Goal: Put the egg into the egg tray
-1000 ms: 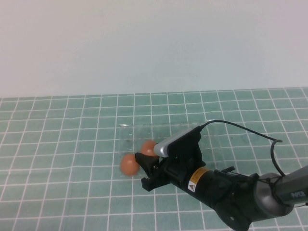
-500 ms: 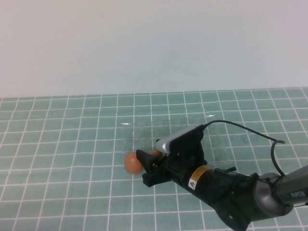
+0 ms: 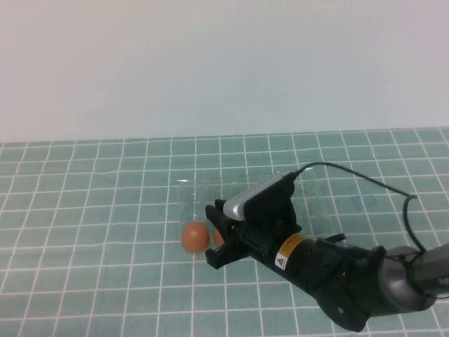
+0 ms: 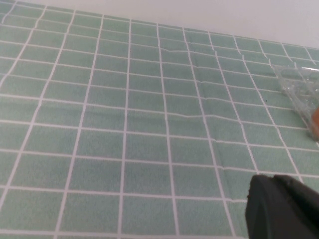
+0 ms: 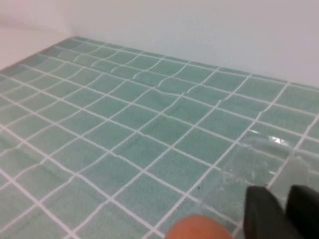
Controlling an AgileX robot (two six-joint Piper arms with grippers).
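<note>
Risk: my right gripper [image 3: 213,237], low at the clear plastic egg tray's [image 3: 324,199] corner, could send the small orange-brown egg [image 3: 196,237] in the left end of that tray rolling; I cannot tell how its jaws stand, nor my left gripper's [image 4: 282,209], well apart from the tray.

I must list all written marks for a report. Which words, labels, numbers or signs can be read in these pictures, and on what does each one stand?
Yellow warning label with a triangle sign, on the right arm behind the right gripper: its text is too small to read.
Egg, egg tray, mat: no text.
Left gripper: no text visible.
</note>
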